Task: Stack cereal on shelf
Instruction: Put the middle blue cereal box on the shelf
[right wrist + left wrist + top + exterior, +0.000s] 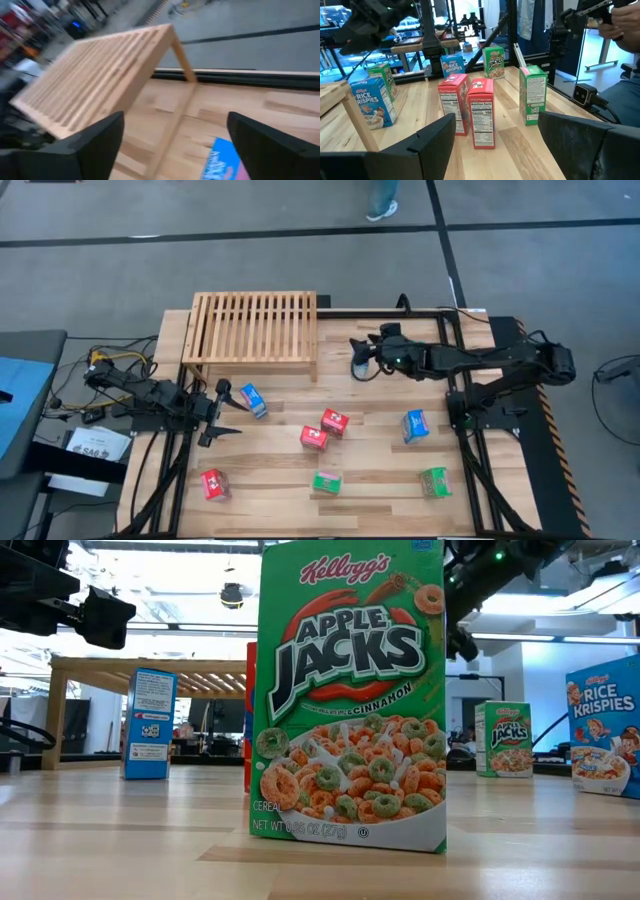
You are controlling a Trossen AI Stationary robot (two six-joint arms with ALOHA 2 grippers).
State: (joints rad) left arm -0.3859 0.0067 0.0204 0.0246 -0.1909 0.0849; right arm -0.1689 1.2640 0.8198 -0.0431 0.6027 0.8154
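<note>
The light wooden slatted rack [255, 325] stands on its legs at the far left of the table. Small cereal boxes stand upright on the planks: blue ones [253, 400] [415, 425], red ones [335, 421] [314, 437] [214, 484], green ones [327, 481] [434, 482]. My left gripper [228, 410] is open, well above the table, just left of the nearest blue box [372, 105]. My right gripper [356, 358] is open and hovers by the rack's right end [172, 37]; a blue box [220, 160] shows beyond its fingers.
The black frame rails [460, 395] run along the table's right side and far edge. Cables and a paper [95, 445] lie off the left edge. A person sits beyond the near side; a foot [382, 205] shows on the floor behind the table.
</note>
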